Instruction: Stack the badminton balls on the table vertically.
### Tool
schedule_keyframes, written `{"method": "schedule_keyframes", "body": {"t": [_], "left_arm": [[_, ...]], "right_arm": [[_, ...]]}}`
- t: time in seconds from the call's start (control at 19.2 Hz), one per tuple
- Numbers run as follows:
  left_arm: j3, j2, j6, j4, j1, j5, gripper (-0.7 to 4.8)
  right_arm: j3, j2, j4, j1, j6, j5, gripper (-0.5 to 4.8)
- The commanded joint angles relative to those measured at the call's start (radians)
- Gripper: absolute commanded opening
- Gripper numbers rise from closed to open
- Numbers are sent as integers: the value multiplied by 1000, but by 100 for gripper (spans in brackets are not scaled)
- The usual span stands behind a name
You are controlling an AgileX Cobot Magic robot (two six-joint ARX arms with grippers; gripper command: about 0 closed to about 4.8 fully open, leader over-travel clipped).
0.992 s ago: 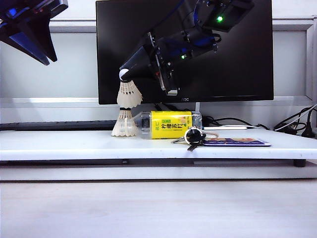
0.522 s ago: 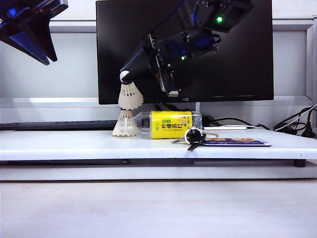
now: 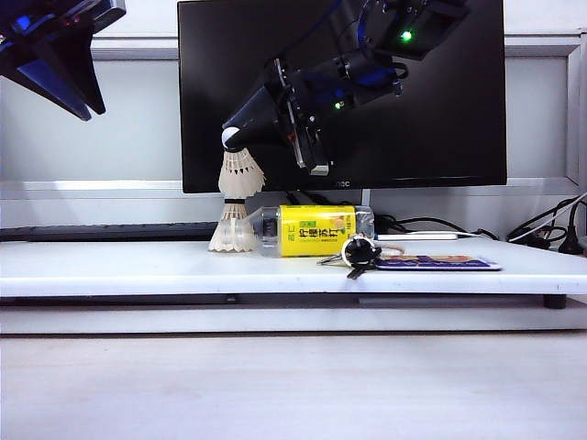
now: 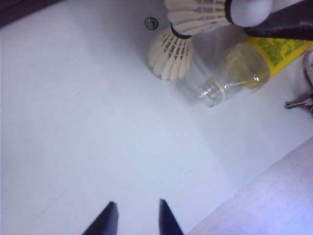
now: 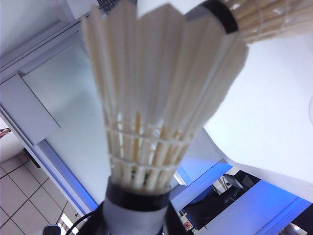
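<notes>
On table (image 3: 183,266) | upper shuttlecock (image 3: 239,174) axis vert., cork up, R gripper (image 3: 234,137) jaws clamping cork | lower shuttlecock (image 3: 231,231) upright | L gripper (image 4: 136,218) jaws apart, empty

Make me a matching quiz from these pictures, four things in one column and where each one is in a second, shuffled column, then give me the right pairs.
Things
1. upper shuttlecock
2. lower shuttlecock
3. bottle
4. left gripper

Places
A. lying on its side on the table
B. held by its cork tip in the right gripper
C. raised over bare tabletop, jaws apart and empty
D. standing skirt-down on the table

Pairs: 1-B, 2-D, 3-A, 4-C
</notes>
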Motion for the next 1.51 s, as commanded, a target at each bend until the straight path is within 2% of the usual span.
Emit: {"method": "schedule_keyframes", "body": {"t": [0.05,0.52,0.68,1.1,1.15,1.25,1.36,1.46,1.51], "left_arm": [[1,-4,2,10,0,-15,120],[1,-4,2,9,0,-15,120],[1,-4,2,10,0,-14,120],[1,-4,2,10,0,-14,120],[1,-4,2,10,0,-14,120],[1,-4,2,9,0,-13,120],[1,-4,2,11,0,-4,120],[1,-4,1,17,0,112,120],[1,-4,0,16,0,133,120]], "right_arm": [[4,1,18,6,-5,2,116],[3,11,12,18,-8,5,118],[3,11,13,18,-8,5,163],[4,14,12,19,-13,5,163],[4,14,25,19,-13,0,178],[4,14,95,19,-11,-11,186],[4,14,230,18,-3,-44,185],[4,13,413,9,-4,-115,185],[4,13,460,4,-10,-124,184]]}}
